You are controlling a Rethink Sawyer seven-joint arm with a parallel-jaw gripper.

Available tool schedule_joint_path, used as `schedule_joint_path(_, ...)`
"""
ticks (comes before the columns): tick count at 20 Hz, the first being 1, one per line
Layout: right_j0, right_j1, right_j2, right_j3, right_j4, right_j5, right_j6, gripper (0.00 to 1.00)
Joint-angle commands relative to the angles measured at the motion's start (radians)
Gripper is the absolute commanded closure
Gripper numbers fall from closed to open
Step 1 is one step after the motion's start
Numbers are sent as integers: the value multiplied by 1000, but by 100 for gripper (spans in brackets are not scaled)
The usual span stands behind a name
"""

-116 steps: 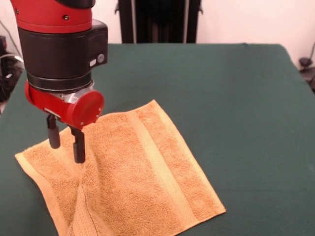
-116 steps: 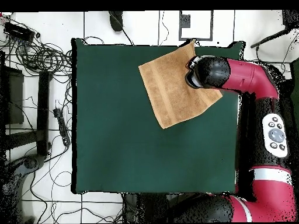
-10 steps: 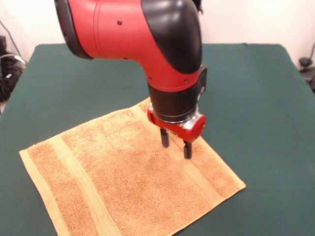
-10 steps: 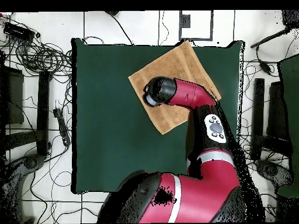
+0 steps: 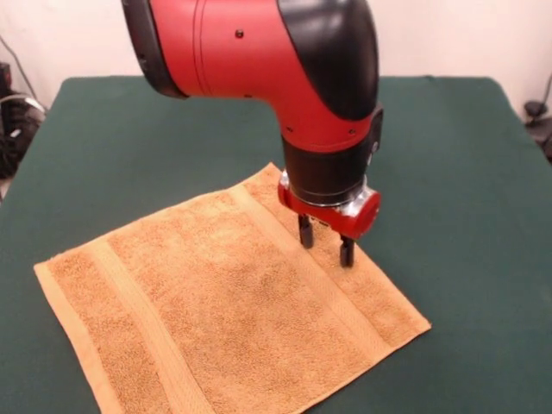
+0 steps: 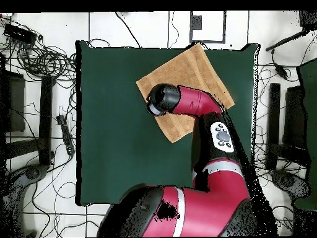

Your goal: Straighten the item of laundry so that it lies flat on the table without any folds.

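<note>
Since half a second ago the red and black arm's gripper (image 5: 327,246) has slid a little toward the towel's edge, and since the earliest frames the towel's fold has gone; now the small square orange-tan terry towel (image 5: 216,302) lies spread on the big dark green felt-covered table (image 5: 448,155), pale woven bands near two opposite edges, no fold visible; front view puts it by the near left part of the table, its near corner cut off by the picture's bottom edge, so that corner cannot be checked; gripper's two black fingers (image 5: 305,233) stand apart, pinching nothing, tips just over or touching the cloth at the woven band, contact not clear; task looks close to done.

Risk, as a judgement: if the tips are pressed on the pile and the arm drags sideways, the towel could ruck up or slide; closing here could pinch up a ridge.

Overhead view shows the whole towel (image 6: 204,74) outline near the table's far edge, all but the part under the arm, and the table (image 6: 111,136); it hides the gripper under the arm; front view alone shows the fingers and their spread.
</note>
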Motion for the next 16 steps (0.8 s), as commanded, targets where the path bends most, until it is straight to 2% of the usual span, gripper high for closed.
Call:
schedule_joint_path(1, 46, 7, -24, 3, -45, 44, 41, 0)
schedule_joint_path(4, 21, -68, -61, -92, -103, 20, -24, 0)
schedule_joint_path(7, 19, -115, -96, -147, -149, 65, -57, 0)
schedule_joint_path(11, -16, -148, -71, -152, -157, 120, -99, 0)
schedule_joint_path(16, -86, -146, -24, -182, -172, 130, -170, 0)
